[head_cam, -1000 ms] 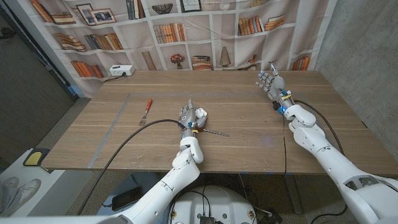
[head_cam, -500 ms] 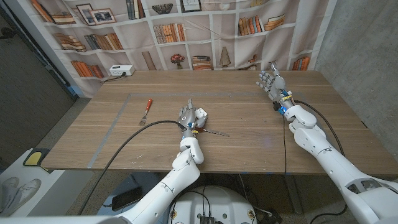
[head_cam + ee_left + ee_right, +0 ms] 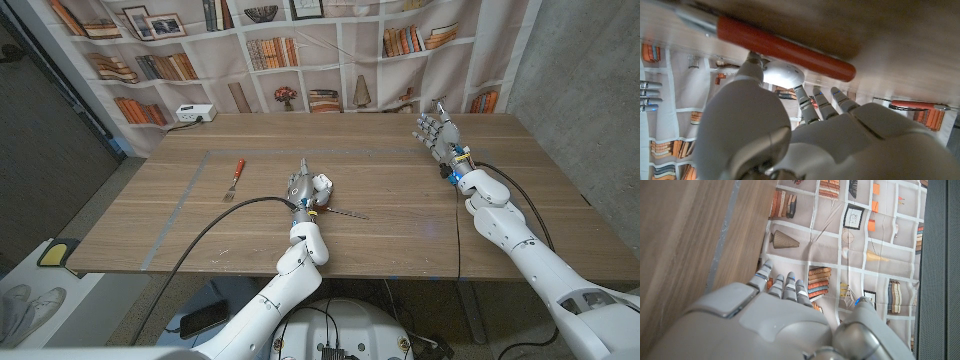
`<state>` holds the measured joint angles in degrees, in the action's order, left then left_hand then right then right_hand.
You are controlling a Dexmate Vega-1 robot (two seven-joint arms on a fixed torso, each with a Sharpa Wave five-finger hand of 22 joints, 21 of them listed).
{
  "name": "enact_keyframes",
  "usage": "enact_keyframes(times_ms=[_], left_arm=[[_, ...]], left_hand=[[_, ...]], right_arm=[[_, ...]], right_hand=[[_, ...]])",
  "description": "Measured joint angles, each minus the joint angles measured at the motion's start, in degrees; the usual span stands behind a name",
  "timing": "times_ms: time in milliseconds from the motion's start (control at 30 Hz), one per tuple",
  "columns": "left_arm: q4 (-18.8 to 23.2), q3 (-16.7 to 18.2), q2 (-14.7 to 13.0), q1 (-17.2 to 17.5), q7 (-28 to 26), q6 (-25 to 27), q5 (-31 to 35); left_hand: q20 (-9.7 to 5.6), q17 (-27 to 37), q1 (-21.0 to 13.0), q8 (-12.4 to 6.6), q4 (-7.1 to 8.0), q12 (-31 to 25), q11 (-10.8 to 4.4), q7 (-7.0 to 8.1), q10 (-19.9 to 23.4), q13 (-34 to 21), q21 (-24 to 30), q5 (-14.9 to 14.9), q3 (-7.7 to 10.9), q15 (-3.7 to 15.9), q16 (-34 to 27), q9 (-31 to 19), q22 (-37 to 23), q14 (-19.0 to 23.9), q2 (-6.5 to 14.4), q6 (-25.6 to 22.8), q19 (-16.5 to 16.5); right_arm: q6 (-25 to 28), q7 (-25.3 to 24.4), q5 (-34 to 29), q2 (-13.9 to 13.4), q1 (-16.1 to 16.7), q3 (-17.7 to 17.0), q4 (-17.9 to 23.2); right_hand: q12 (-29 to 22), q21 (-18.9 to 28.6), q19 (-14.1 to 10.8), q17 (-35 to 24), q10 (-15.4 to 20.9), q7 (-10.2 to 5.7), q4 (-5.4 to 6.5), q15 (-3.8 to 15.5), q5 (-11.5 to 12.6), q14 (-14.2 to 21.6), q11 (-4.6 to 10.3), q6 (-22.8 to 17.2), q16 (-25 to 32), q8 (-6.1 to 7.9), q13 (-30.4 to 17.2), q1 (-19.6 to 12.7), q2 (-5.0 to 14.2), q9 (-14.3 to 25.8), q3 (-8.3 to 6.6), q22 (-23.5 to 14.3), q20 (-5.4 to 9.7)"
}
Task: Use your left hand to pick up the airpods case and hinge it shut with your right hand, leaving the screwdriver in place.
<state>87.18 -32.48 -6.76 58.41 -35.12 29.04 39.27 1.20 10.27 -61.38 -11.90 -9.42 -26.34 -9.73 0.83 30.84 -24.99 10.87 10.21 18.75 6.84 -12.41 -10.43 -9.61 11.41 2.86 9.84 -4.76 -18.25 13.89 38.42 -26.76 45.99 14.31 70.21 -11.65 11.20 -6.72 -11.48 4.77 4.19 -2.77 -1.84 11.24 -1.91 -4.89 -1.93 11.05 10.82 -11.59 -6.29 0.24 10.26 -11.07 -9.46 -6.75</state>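
At mid-desk [image 3: 400, 200], the left hand [image 3: 303, 186] grips the white airpods case [image 3: 321, 183]; no lettering is legible on it. The red-handled fork [image 3: 236, 174] lies well apart. The right hand [image 3: 435, 131] hovers empty, fingers spread.

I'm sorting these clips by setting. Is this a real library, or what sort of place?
Likely a robot test room, not a library. The bookshelves are printed on a wrinkled hanging backdrop, a bare concrete wall stands beside it, and cables trail across the wooden table.
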Motion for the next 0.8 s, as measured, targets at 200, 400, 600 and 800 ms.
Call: enact_keyframes(times_ms=[200,400,600,800], left_arm=[[0.2,0.89,0.47,0.14,-1.26,-1.33,-0.77],[0.37,1.48,0.72,-0.05,-2.34,-3.04,-1.51],[-0.44,1.89,0.97,-0.72,-5.09,-8.1,-3.44],[-1.47,2.37,1.5,-1.51,-7.19,-12.46,-5.18]], left_hand=[[-0.17,0.0,-0.15,0.0,-0.05,-0.22,0.0,0.0,-0.01,-0.07,0.0,0.02,0.04,-0.01,0.24,0.0,0.0,-0.03,0.15,0.0,-0.17],[-0.17,0.0,-0.15,0.0,-0.06,-0.22,-0.01,0.0,-0.01,-0.41,0.0,0.02,0.03,-0.11,0.61,0.0,0.0,-0.15,0.15,0.0,-0.17],[-0.49,0.28,-0.14,0.0,0.18,-0.45,-0.01,0.0,-0.01,-0.76,0.0,0.01,-0.21,0.1,0.61,0.0,0.0,0.06,0.16,0.0,-0.48],[-0.49,0.28,-0.13,0.0,0.11,-0.67,0.15,0.62,0.15,-1.21,0.0,-0.01,-0.29,0.45,0.61,0.0,0.0,0.41,0.17,-0.01,-1.1]], right_arm=[[0.05,0.16,0.17,-0.12,0.05,-0.13,0.04],[0.05,0.34,0.31,-0.18,0.09,-0.23,0.06],[-0.07,0.48,0.39,-0.22,0.12,-0.41,-0.1],[-0.18,0.73,0.47,-0.22,0.02,-0.43,-0.59]], right_hand=[[0.0,0.0,0.0,0.0,-0.14,0.0,0.0,0.0,0.0,0.0,0.14,0.0,0.0,0.0,0.0,0.04,0.04,0.0,0.0,0.0,0.0],[0.0,0.0,0.0,0.0,-0.13,0.0,0.0,0.0,0.0,0.0,0.14,0.0,0.0,0.0,0.0,0.04,0.04,0.0,0.0,0.0,0.0],[0.0,0.0,0.0,0.0,-0.23,0.0,0.0,0.0,0.0,0.0,0.23,0.0,0.0,0.0,0.0,0.04,0.04,0.0,0.0,0.0,0.0],[0.0,0.0,0.0,0.0,-0.31,0.0,0.0,0.0,0.0,0.0,0.31,0.0,0.0,0.0,0.0,0.04,0.04,0.0,0.0,0.0,0.0]])
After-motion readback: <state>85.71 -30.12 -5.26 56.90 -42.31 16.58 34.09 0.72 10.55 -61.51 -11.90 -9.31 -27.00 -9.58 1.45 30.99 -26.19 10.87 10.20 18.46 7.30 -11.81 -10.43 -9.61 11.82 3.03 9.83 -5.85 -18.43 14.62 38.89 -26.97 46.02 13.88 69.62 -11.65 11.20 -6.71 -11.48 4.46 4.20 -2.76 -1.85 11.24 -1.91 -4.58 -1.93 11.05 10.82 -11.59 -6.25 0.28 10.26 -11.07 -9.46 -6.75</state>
